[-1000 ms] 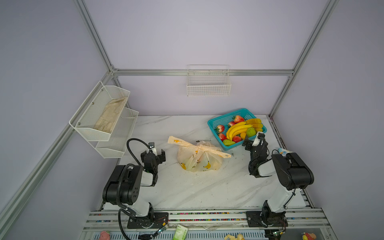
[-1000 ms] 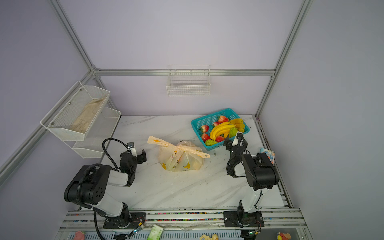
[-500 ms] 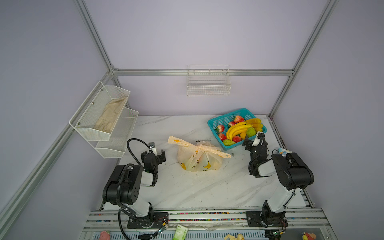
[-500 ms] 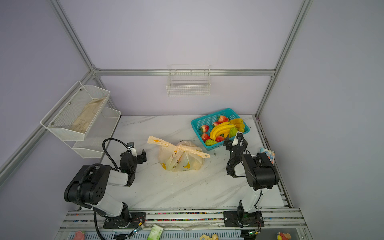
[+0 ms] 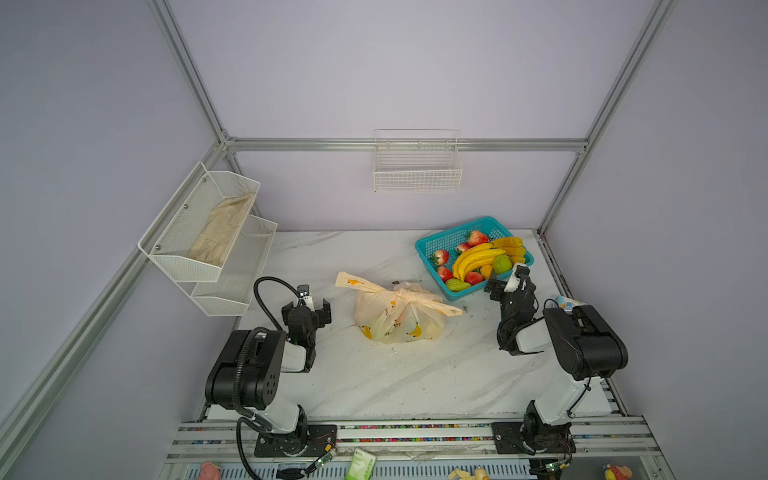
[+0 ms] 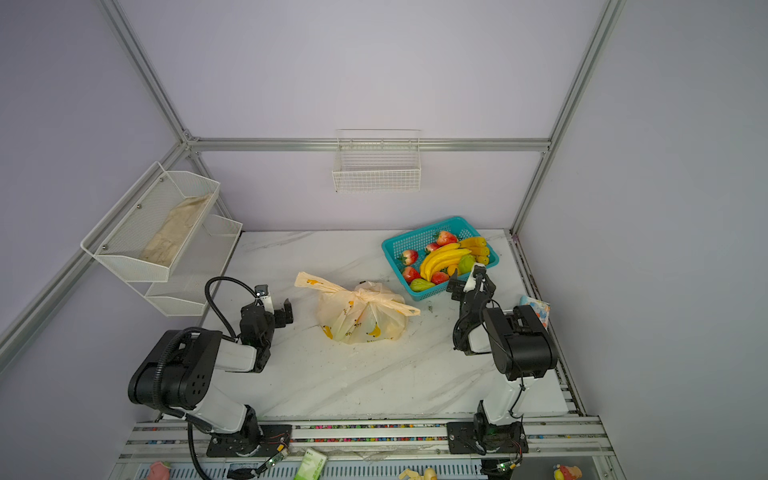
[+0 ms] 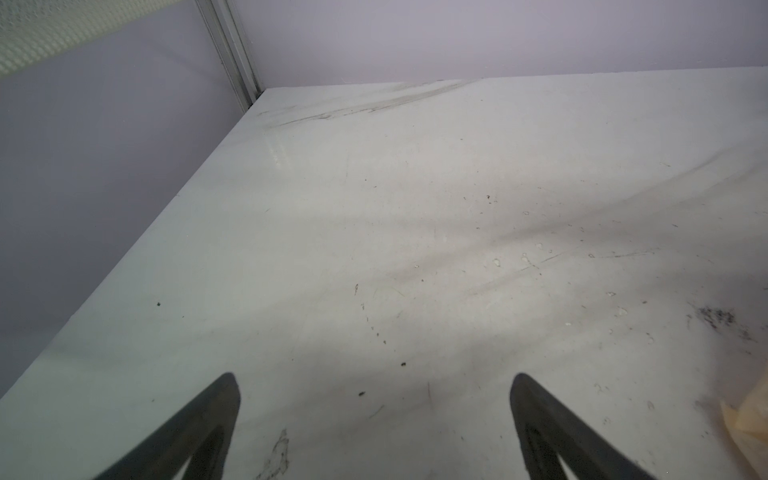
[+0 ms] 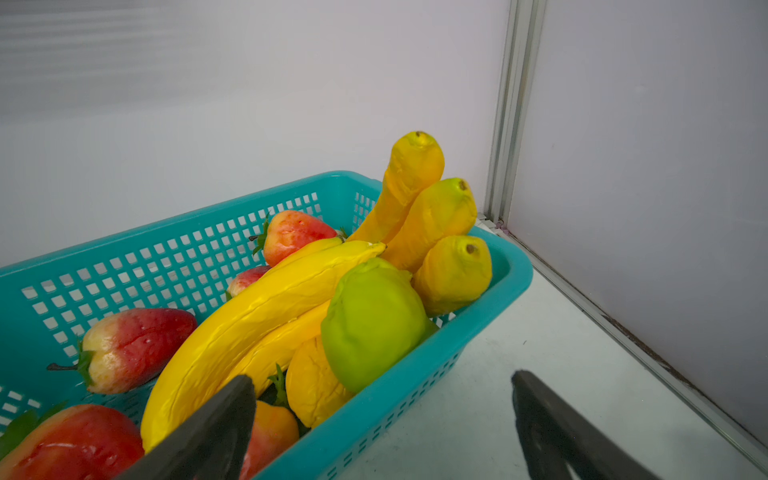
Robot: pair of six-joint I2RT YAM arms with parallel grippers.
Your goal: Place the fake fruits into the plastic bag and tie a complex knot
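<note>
The plastic bag (image 5: 399,320) (image 6: 361,322) sits bulging in the middle of the marble table, its handle strips bunched into a knot (image 5: 402,296) (image 6: 364,296) with ends sticking out sideways. A corner of the bag (image 7: 748,428) shows in the left wrist view. Fake fruits (image 5: 478,259) (image 6: 442,259) fill the teal basket: bananas (image 8: 266,316), a green pear (image 8: 370,324), strawberries (image 8: 133,349). My left gripper (image 5: 307,311) (image 6: 271,311) (image 7: 374,380) stands open over bare table, left of the bag. My right gripper (image 5: 509,286) (image 6: 471,286) (image 8: 380,378) is open and empty at the basket's near corner.
The teal basket (image 5: 432,245) (image 8: 166,232) stands at the back right, near the wall frame. A white two-tier wire shelf (image 5: 199,232) with a cloth hangs on the left wall. A wire basket (image 5: 417,166) hangs on the back wall. A small colourful packet (image 5: 565,301) lies by the right arm.
</note>
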